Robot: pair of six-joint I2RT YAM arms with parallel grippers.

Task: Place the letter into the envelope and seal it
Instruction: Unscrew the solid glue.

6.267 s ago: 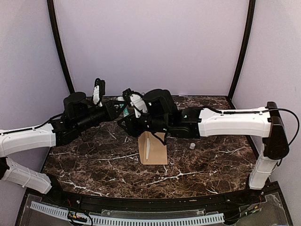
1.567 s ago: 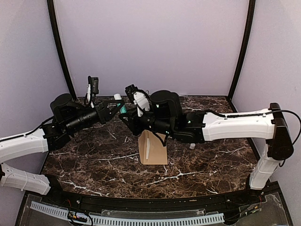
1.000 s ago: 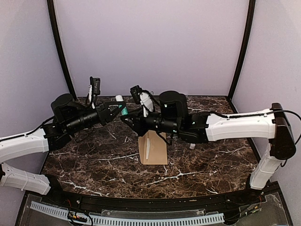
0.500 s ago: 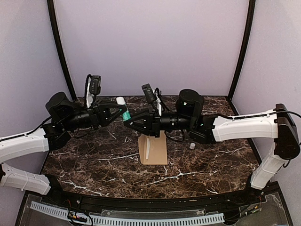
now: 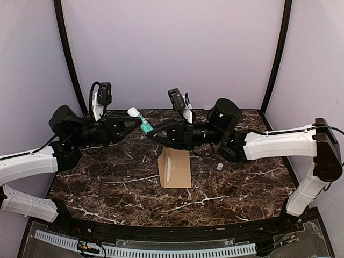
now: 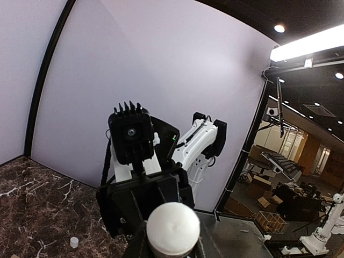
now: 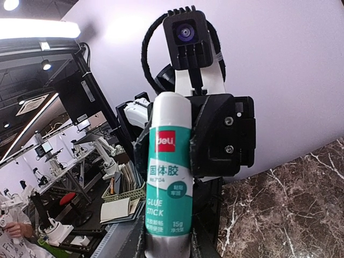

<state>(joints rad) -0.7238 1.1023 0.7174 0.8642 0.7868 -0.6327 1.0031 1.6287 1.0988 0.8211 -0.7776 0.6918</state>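
Observation:
A teal-and-white glue stick [image 5: 141, 122] hangs in the air behind the envelope, held between both arms. My left gripper [image 5: 135, 119] is shut on its white end [image 6: 173, 228]. My right gripper [image 5: 150, 132] is shut on its silver end, with the label [image 7: 169, 183] facing that wrist's camera. The tan envelope [image 5: 175, 167] lies flat mid-table, below and in front of both grippers and touched by neither. A narrow pale strip [image 5: 168, 169] runs along its left half; I cannot tell whether that is the letter.
A small white cap [image 5: 219, 167] stands on the dark marble table [image 5: 107, 188] to the right of the envelope, and shows in the left wrist view too [image 6: 74, 242]. Purple walls close in the back and sides.
Both arms have risen and straightened, carrying the glue stick up and slightly left. The right wrist has swung out to the right. The envelope has stayed put.

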